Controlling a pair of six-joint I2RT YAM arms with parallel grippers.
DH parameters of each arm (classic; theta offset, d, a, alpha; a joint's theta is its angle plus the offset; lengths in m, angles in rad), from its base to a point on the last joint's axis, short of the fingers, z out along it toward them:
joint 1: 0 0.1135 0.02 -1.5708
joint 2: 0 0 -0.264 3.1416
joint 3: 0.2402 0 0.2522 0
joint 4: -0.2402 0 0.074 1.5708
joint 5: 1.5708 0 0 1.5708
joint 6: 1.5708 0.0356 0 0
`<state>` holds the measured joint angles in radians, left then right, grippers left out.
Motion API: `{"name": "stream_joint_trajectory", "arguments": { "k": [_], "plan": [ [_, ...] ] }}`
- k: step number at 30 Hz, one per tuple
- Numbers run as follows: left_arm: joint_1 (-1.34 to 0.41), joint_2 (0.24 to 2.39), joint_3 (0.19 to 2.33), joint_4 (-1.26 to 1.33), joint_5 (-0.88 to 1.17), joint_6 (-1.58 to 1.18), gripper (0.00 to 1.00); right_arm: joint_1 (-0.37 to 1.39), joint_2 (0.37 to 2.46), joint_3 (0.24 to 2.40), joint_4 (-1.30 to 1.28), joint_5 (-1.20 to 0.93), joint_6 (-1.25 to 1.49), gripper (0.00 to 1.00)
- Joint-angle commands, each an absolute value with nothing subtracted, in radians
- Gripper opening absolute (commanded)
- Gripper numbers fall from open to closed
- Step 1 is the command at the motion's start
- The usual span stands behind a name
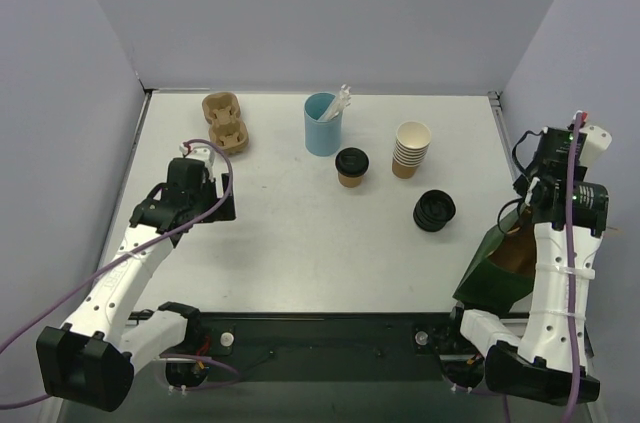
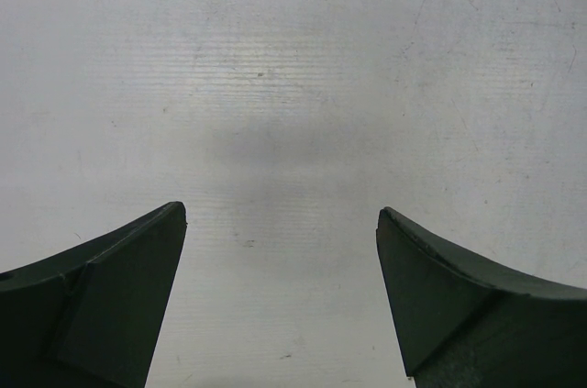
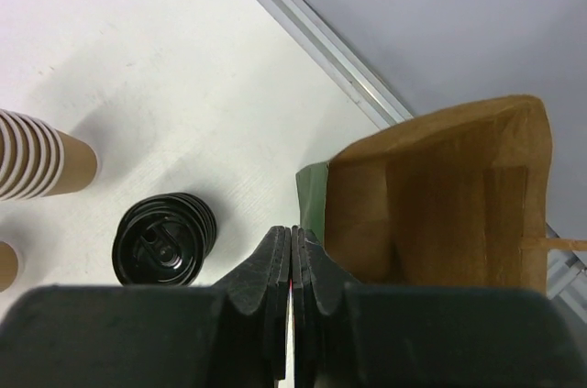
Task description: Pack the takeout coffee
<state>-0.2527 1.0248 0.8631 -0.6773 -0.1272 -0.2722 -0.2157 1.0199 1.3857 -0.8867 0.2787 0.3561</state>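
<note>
Tan takeout coffee (image 1: 351, 167) near cream cups (image 1: 410, 149)

The tan black-lidded paper cup (image 1: 351, 167) is standing between the light-blue cup (image 1: 322, 124) and the cream paper-cup stack (image 1: 410, 150); black plastic lids (image 1: 434, 210) are lying nearer, left of the green paper bag (image 1: 495, 268).

green bag (image 1: 487, 273): partly behind right arm (image 1: 552, 283) | cup stack (image 3: 37, 154): cut by left edge
</note>
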Motion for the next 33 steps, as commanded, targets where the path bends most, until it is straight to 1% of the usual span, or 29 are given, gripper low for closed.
{"name": "stream_joint_trajectory", "arguments": {
  "k": [1, 6, 7, 9, 10, 12, 13, 19, 25, 27, 29, 30, 32, 33],
  "plan": [
    [-0.258, 1.017, 0.868, -0.641, -0.141, -0.261, 0.95, -0.221, 1.034, 1.483, -0.919, 0.304, 0.321, 0.0],
    [-0.259, 1.022, 0.87, -0.64, -0.135, -0.261, 0.95, -0.221, 1.046, 1.513, -0.931, 0.313, 0.333, 0.0],
    [-0.261, 1.023, 0.87, -0.638, -0.133, -0.261, 0.95, -0.221, 1.046, 1.506, -0.931, 0.322, 0.334, 0.03],
    [-0.261, 1.022, 0.87, -0.64, -0.135, -0.261, 0.95, -0.221, 1.045, 1.48, -0.931, 0.342, 0.339, 0.21],
    [-0.262, 1.02, 0.868, -0.64, -0.137, -0.261, 0.95, -0.222, 1.048, 1.471, -0.931, 0.345, 0.342, 0.35],
    [-0.267, 1.019, 0.87, -0.64, -0.138, -0.261, 0.95, -0.227, 1.065, 1.451, -0.928, 0.341, 0.345, 0.4],
    [-0.27, 1.02, 0.868, -0.64, -0.138, -0.261, 0.95, -0.235, 1.071, 1.445, -0.927, 0.339, 0.356, 0.44],
    [-0.301, 1.025, 0.867, -0.644, -0.153, -0.261, 0.95, -0.247, 1.088, 1.361, -0.879, 0.293, 0.411, 0.51],
    [-0.324, 1.049, 0.871, -0.652, -0.181, -0.262, 0.95, -0.252, 1.104, 1.315, -0.858, 0.295, 0.44, 0.53],
    [-0.327, 1.052, 0.873, -0.652, -0.193, -0.265, 0.95, -0.259, 1.106, 1.302, -0.847, 0.282, 0.433, 0.5],
    [-0.327, 1.054, 0.873, -0.655, -0.198, -0.267, 0.95, -0.267, 1.106, 1.292, -0.836, 0.27, 0.426, 0.4],
    [-0.327, 1.052, 0.873, -0.655, -0.201, -0.267, 0.95, -0.273, 1.104, 1.289, -0.833, 0.268, 0.422, 0.33],
    [-0.327, 1.054, 0.871, -0.657, -0.204, -0.268, 0.95, -0.273, 1.1, 1.287, -0.83, 0.276, 0.419, 0.25],
    [-0.328, 1.051, 0.873, -0.658, -0.206, -0.268, 0.95, -0.273, 1.1, 1.285, -0.83, 0.281, 0.414, 0.2]
  ]
}}
